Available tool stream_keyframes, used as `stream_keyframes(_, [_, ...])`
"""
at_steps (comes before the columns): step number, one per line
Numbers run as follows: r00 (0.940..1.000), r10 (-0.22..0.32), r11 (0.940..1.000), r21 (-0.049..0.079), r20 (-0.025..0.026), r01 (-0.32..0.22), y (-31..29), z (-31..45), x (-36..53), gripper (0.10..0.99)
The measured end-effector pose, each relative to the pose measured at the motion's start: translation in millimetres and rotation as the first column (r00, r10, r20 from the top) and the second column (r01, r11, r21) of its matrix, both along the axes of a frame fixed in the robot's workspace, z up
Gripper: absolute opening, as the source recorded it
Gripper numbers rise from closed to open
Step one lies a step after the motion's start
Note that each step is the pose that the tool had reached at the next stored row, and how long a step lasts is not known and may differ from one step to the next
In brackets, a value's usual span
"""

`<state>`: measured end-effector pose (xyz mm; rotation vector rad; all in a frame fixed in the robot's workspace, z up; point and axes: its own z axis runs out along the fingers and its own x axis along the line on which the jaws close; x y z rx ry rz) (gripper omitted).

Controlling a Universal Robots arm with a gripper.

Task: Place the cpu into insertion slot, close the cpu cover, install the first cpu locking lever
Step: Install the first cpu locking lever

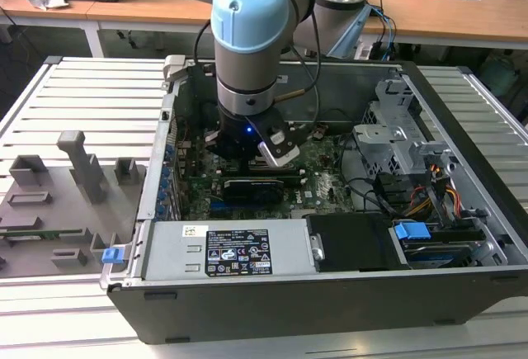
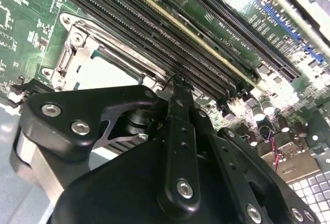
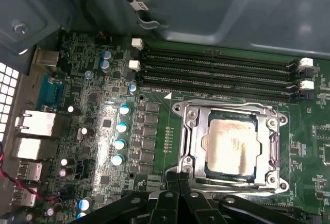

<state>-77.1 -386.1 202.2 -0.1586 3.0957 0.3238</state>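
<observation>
The cpu (image 3: 230,141), a pale square chip, lies flat in the insertion slot (image 3: 205,168) on the green motherboard (image 1: 323,169). The silver cpu cover (image 3: 192,131) is folded down around it, and the chip shows through its cut-out centre. A thin wire locking lever (image 3: 227,104) runs along the cover's edge beside the memory slots. My gripper (image 3: 178,178) is shut and holds nothing. Its tips sit at a corner of the cover. In the second wrist view my gripper (image 2: 175,85) is beside the cover (image 2: 77,46). In the exterior view the arm reaches down into the open case.
Long black memory slots (image 3: 216,74) run right beside the socket. A black expansion card (image 1: 256,186), the power supply (image 1: 231,252), a metal drive cage (image 1: 396,132) and loose cables (image 1: 433,194) crowd the case. A grey fixture tray (image 1: 58,202) lies at the exterior view's left.
</observation>
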Motion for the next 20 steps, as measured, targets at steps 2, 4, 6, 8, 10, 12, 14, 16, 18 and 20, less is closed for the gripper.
stream_keyframes(2, [1.0000, 0.000, 1.0000, 0.009, 0.0005, 0.000, 0.0, -0.9, -0.3, 0.102])
stream_keyframes(4, [1.0000, 0.000, 0.9998, 0.018, 0.0006, 0.000, 0.1, -1.5, -0.5, 0.102])
stream_keyframes(6, [1.0000, 0.000, 0.9998, 0.021, 0.0007, 0.000, 0.1, -2.1, -0.6, 0.102])
stream_keyframes(8, [1.0000, 0.000, 0.9997, 0.024, 0.0007, 0.000, 0.0, -3.3, -1.5, 0.102])
stream_keyframes(10, [1.0000, 0.000, 0.9996, 0.027, 0.0009, -0.001, 0.0, -4.1, -2.7, 0.102])
stream_keyframes(12, [1.0000, 0.001, 0.9995, 0.030, 0.0023, -0.001, 0.0, -3.7, -3.8, 0.102])
stream_keyframes(14, [1.0000, 0.000, 0.9995, 0.030, 0.0025, -0.001, 0.1, 2.5, -3.9, 0.102])
stream_keyframes(16, [1.0000, 0.000, 0.9995, 0.030, 0.0023, 0.000, 0.1, 7.9, -3.9, 0.102])
stream_keyframes(18, [1.0000, 0.000, 0.9995, 0.030, 0.0024, 0.000, 0.1, 10.6, -3.9, 0.102])
stream_keyframes(20, [1.0000, 0.000, 0.9995, 0.030, 0.0024, 0.000, 0.1, 14.0, -3.9, 0.102])
